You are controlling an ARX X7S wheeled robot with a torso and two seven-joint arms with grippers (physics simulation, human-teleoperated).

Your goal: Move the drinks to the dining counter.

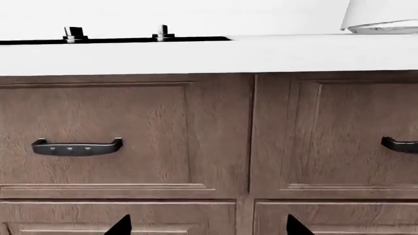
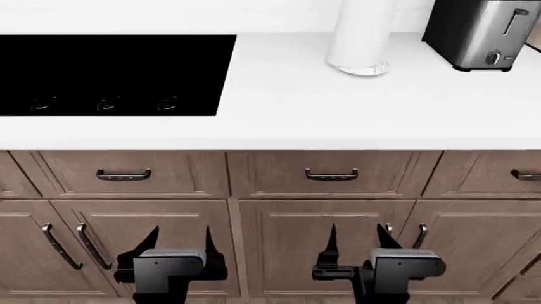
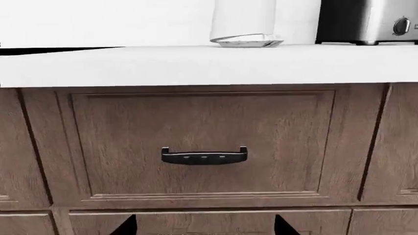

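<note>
A white countertop (image 2: 338, 114) ran across brown wood drawers (image 2: 330, 172) with dark handles (image 2: 331, 175). A black cooktop (image 2: 110, 73) sat toward its left end. A white paper-towel roll (image 2: 362, 35) stood near the back edge, a silver toaster (image 2: 482, 31) just beside it toward the back right corner.

You face a white countertop (image 2: 338, 114) over brown wood drawers (image 2: 334, 174) with dark curved handles (image 2: 331, 175) — cabinet doors (image 2: 325, 247) sit below; a black cooktop (image 2: 110, 73) is set in at left. Toward the back right stand a white paper-towel roll (image 2: 362, 35) and a steel toaster (image 2: 480, 33) — near each other, apart.
</note>
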